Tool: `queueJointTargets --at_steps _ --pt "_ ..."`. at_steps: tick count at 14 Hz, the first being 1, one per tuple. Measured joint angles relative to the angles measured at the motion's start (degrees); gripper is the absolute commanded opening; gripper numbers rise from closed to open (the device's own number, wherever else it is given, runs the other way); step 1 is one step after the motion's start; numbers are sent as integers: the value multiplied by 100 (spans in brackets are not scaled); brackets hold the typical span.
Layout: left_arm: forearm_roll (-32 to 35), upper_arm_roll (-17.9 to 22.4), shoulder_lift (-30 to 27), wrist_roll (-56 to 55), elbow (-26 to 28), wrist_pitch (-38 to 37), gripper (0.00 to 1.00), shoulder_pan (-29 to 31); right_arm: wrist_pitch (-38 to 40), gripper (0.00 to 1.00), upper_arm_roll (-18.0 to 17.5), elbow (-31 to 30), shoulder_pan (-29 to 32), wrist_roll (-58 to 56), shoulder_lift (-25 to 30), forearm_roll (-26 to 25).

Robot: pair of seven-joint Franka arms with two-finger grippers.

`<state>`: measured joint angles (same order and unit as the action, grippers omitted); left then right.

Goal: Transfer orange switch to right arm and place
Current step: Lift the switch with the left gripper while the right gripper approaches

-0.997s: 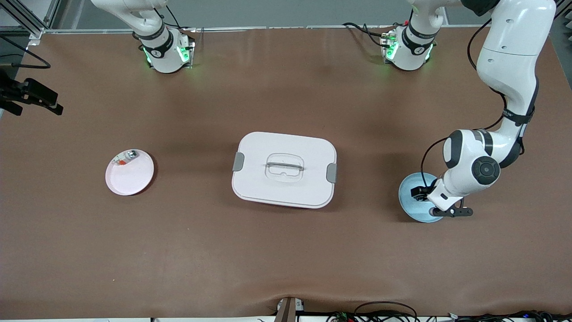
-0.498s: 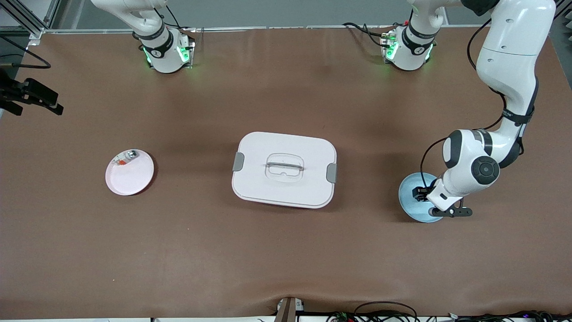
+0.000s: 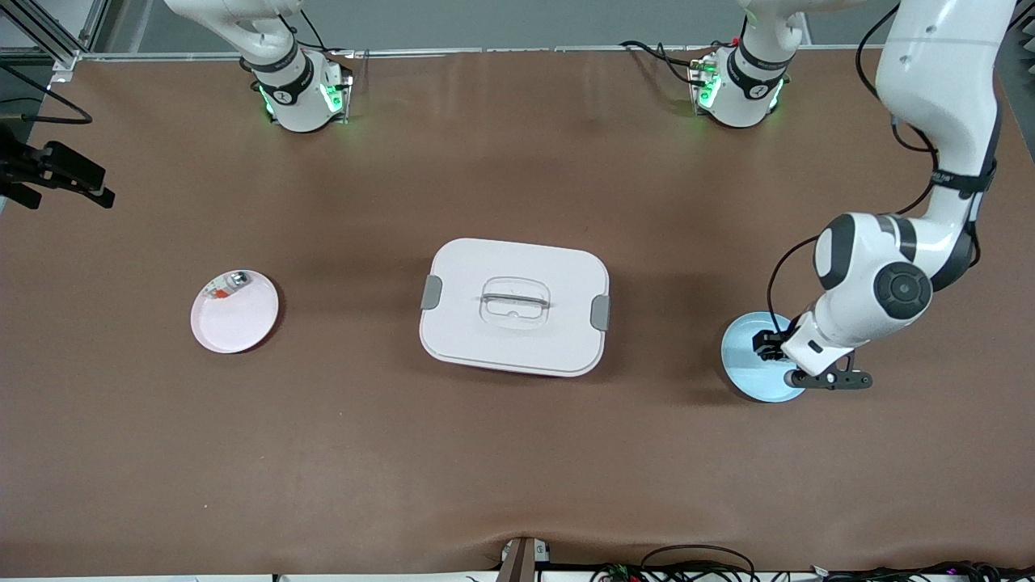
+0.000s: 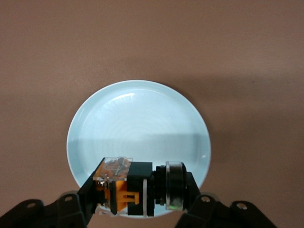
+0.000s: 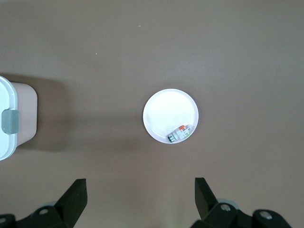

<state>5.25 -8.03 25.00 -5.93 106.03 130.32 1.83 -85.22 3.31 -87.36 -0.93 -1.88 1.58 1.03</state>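
At the right arm's end of the table a pink plate point(image 3: 234, 315) holds a small silver-white part point(image 3: 236, 280) against its rim. The right gripper point(image 5: 140, 197) hangs high over the bare mat beside that plate, its fingers spread wide with nothing between them; this arm waits. At the middle of the table stands a white lidded box point(image 3: 514, 306) with grey clips at both ends. At the left arm's end lies a pale blue plate point(image 3: 748, 376). Just above it the left gripper point(image 4: 142, 192) is held fairly wide by the orange switch point(image 4: 137, 187). The switch lies level, its long axis running straight across from one finger to the other, one end a clear-topped orange block, the other a dark round ring.
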Motion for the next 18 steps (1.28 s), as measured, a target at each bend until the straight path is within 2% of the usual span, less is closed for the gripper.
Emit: queueJointTargets --at_steps 7,11,14,18 --pt "-877 -387 -828 -490 -384 -1608 0 -17 0 100 -7 0 -97 0 0 0" --pt "-1095 -948 -882 -1540 -914 -2448 0 -26 24 100 -10 -1 -243 0 -1 0" --pt "-1372 -1458 -882 -2516 -1175 -2613 0 -37 212 100 -19 17 -515 0 -1 1" --pt "-2006 -2073 -881 -3774 -1360 -2618 0 -62 855 100 -51 160 -1246 452 5 14"
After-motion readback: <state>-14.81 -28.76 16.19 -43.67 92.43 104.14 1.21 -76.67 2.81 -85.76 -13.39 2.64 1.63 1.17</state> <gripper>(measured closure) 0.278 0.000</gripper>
